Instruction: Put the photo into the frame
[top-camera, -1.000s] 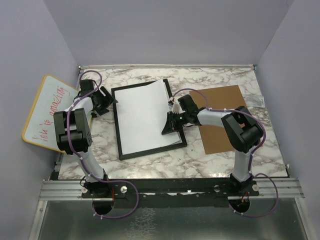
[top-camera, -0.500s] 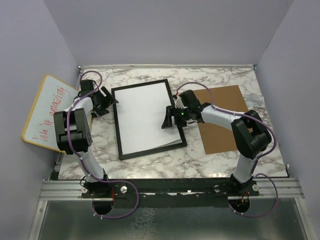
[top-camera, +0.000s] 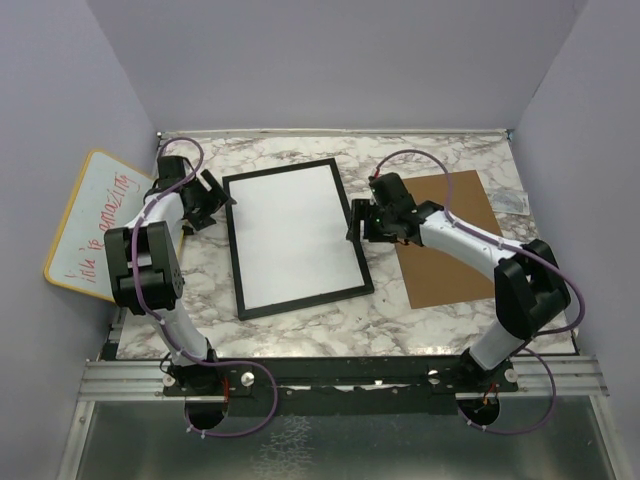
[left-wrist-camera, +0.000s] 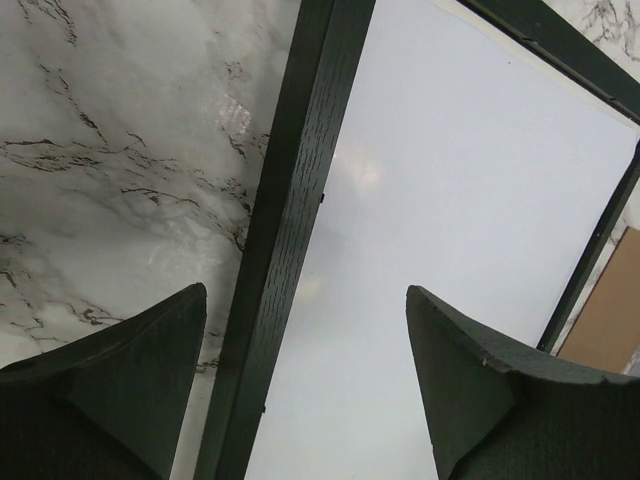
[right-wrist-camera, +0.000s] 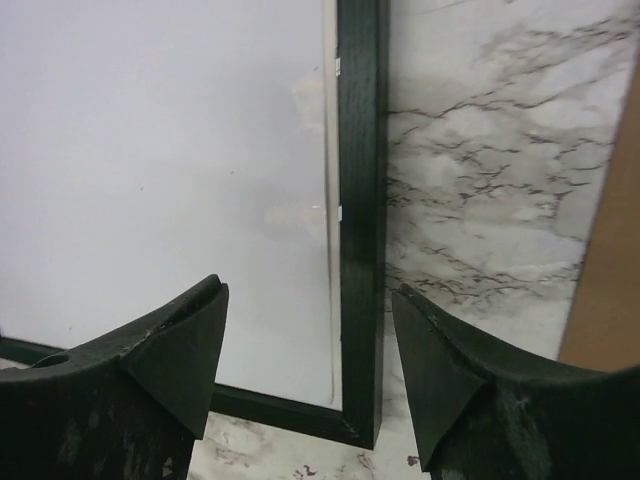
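Just let go of the photo (top-camera: 292, 238), now flat, white back up, inside the frame (top-camera: 233, 250) at centre, with right fingers (right-wrist-camera: 170, 350) and left fingers (left-wrist-camera: 120, 360) apart, empty.

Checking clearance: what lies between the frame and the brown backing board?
Just bare marble tabletop separates frame and brown backing board, per the right wrist view.

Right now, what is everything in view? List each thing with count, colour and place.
Thin rectangular picture frame: one, black, mid-table.
Rectangular paper photo: one, plain white back up, lying inside the frame.
Cardboard backing board: one, brown, right of the frame.
Yellow-rimmed whiteboard: one, white with red writing, leaning at the left wall.
Marble-patterned table: one, white with grey veins, beneath the frame.
Robot's left gripper: one, black, open over the frame's left edge.
Robot's right gripper: one, black, open over the frame's right edge.
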